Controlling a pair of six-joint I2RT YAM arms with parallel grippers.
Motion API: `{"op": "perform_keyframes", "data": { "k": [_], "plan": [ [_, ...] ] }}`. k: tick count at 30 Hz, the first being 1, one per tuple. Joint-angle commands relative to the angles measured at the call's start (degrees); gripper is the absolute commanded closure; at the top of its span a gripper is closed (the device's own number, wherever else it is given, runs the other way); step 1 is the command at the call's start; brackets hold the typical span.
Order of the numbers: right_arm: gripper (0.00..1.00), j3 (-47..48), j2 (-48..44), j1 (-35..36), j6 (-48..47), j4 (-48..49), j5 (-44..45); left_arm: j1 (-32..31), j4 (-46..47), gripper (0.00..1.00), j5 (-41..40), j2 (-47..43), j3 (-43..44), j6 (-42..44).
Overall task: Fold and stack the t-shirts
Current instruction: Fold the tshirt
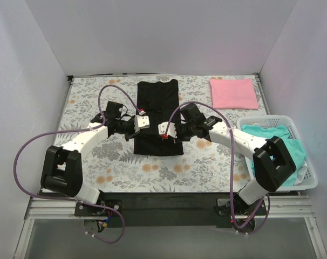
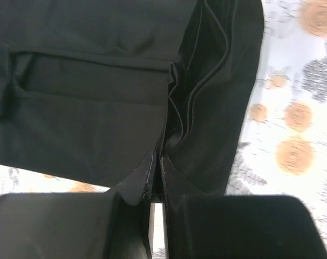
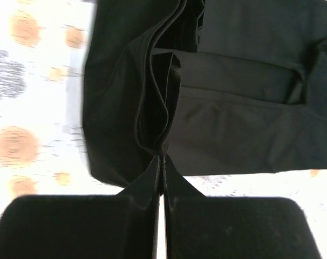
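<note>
top external view: black soft fabric t-shirt (image 1: 158, 110) lies lengthwise at the middle of the floral-patterned table cloth (image 1: 120, 167), folded into a long strip. left gripper (image 1: 143, 122) has its fingers pressed together on the shirt's near left edge, and right gripper (image 1: 165, 129) is clamped the same way on the near right edge. folded pink fabric t-shirt (image 1: 233, 93) rests at the far right corner. teal fabric t-shirt (image 1: 277, 141) sits bunched in the white plastic lattice basket (image 1: 310, 176).

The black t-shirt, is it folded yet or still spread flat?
Partly folded: the black t-shirt lies as a narrow strip with its sides folded in, both arms' jaws pinching its left and right edges.
</note>
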Motion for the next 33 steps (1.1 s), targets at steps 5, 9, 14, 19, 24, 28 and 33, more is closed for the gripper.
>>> {"op": "perform_keyframes", "data": {
  "k": [5,9,14,19,24,28,33],
  "plan": [
    [0.99,11.4,9.2,-5.5,-6.5,0.1,-3.0,2.5,4.9,1.00,1.8,8.9,10.0,1.0],
    [0.99,16.6,13.9,-7.6,-8.7,0.2,-3.7,3.5,5.9,1.00,1.7,13.7,14.8,1.4],
    [0.99,23.2,20.5,-10.4,-9.4,0.1,-4.6,4.7,6.5,1.00,0.9,20.2,19.9,2.8],
    [0.99,29.0,26.0,-12.0,-11.1,0.3,-5.0,6.2,7.3,1.00,0.3,25.5,25.0,2.8],
    [0.99,33.0,30.6,-12.9,-11.4,0.7,-4.8,6.9,9.9,1.00,-0.1,29.5,27.2,2.5],
    [0.99,35.7,33.6,-13.9,-11.4,1.4,-5.1,7.2,10.6,1.00,-0.7,31.5,29.4,2.6],
    [0.99,36.9,35.6,-14.2,-11.8,2.5,-4.7,7.3,12.0,1.00,-1.5,33.6,30.4,2.4]
  ]
}}
